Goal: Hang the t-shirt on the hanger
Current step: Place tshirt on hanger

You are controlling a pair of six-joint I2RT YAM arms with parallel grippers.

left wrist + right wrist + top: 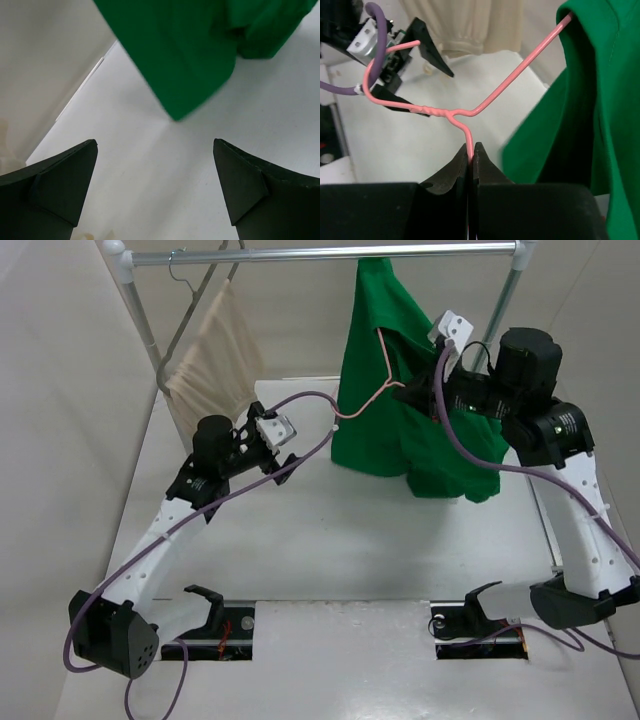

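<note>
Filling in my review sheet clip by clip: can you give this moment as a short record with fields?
t-shirt: green, draped over one arm of the hanger
hanger: pink wire, hook free, not on the rail
right claw: shut on the hanger wire below the twist
left claw: open, empty, near the hook
background: beige cloth hanging from the rail

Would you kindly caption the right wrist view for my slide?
Right fingers pinch the pink hanger threaded into the green t-shirt.
</note>
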